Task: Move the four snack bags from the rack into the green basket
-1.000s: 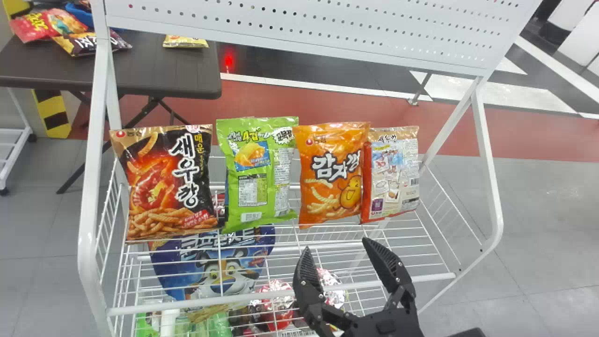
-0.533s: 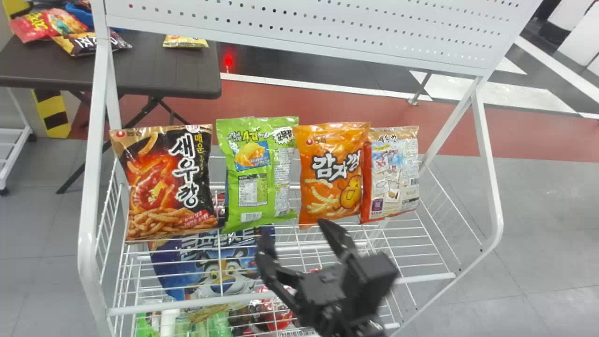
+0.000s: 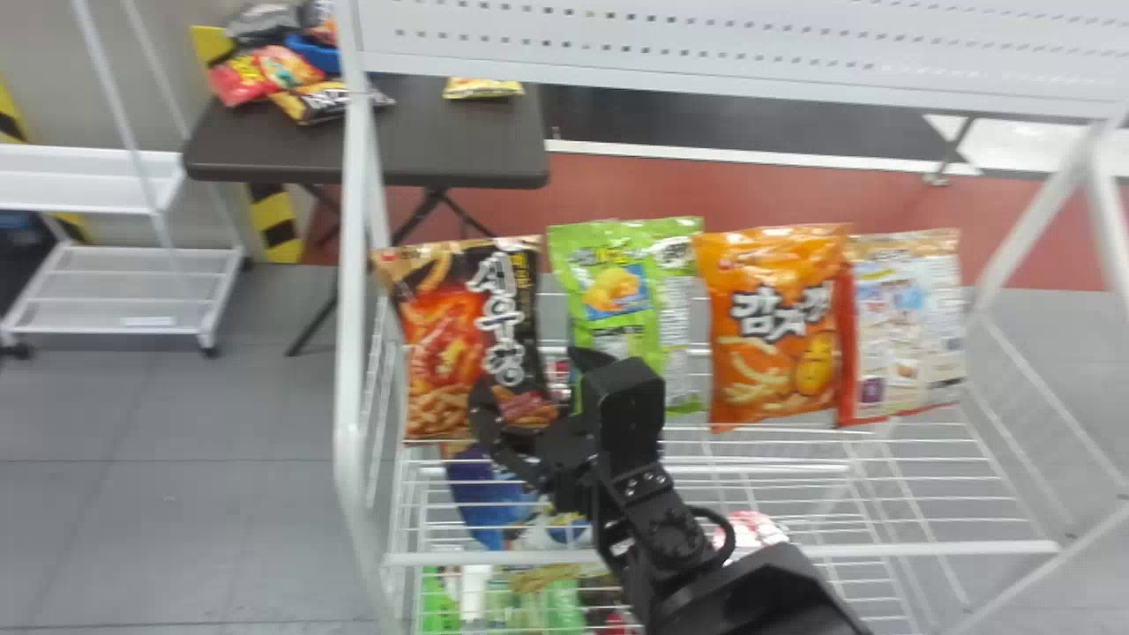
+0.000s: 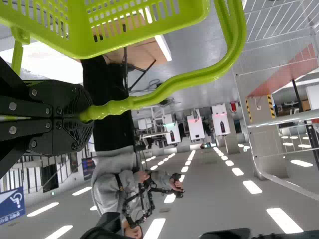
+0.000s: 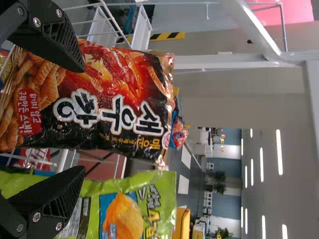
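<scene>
Bag (image 3: 441,326) stands upright at the left end of the rack (image 3: 353,265). Right gripper (image 3: 534,377), the closer hand, is open, near and slightly right; align left before closing (left gripper (image 4: 88,115) clamps the handle (image 4: 164,90)).

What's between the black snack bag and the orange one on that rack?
A green snack bag is between the black bag and the orange bag, as the head view shows.
</scene>
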Controlling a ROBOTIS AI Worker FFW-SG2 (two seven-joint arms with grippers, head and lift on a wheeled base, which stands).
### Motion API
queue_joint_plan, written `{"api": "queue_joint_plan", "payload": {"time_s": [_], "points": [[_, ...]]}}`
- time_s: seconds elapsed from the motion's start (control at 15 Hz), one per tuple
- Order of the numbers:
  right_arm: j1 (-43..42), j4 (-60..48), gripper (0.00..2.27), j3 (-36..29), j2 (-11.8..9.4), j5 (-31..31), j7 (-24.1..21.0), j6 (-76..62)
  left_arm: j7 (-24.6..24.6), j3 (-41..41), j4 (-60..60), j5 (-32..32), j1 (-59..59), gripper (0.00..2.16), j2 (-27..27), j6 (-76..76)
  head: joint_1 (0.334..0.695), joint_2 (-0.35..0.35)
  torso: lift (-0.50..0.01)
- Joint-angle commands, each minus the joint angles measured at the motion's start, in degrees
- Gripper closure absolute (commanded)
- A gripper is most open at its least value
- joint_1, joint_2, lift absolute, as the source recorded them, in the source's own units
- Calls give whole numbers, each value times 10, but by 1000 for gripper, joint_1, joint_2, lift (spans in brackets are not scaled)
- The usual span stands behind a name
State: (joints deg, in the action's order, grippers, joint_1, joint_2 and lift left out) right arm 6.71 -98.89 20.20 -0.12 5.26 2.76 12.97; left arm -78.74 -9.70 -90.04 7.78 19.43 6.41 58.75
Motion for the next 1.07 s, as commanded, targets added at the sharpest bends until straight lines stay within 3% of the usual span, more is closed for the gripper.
{"api": "queue_joint_plan", "payload": {"time_s": [0.0,0.13,0.2,0.27,0.33,0.4,0.53,0.8,1.0], "points": [[-61,77,137,13,2,-30,2,-18,0,1,6,2,-4,1787,3,-1,695,-48,0],[-90,109,211,13,2,-56,37,-30,0,1,13,4,-11,1784,3,-1,695,-24,0],[-95,110,613,14,2,-51,56,-32,-1,1,18,5,-15,1784,2,-3,695,4,0],[-97,110,1480,16,2,-48,70,-30,0,0,21,5,-18,1784,2,-3,695,15,0],[-97,109,1956,16,2,-50,74,-26,0,0,26,6,-21,1784,2,-4,695,23,0],[-93,105,2098,13,2,-53,94,-26,0,-1,27,6,-23,1787,2,-4,695,33,0],[-78,95,2216,15,2,-42,107,-30,-1,-1,33,6,-27,1784,0,-6,695,44,0],[-21,23,2216,12,2,-22,110,-30,0,-1,36,6,-29,1787,-2,-11,695,48,0],[64,-104,2216,5,-35,-9,101,9,-1,-1,35,6,-29,1787,-3,-15,695,45,0]]}}
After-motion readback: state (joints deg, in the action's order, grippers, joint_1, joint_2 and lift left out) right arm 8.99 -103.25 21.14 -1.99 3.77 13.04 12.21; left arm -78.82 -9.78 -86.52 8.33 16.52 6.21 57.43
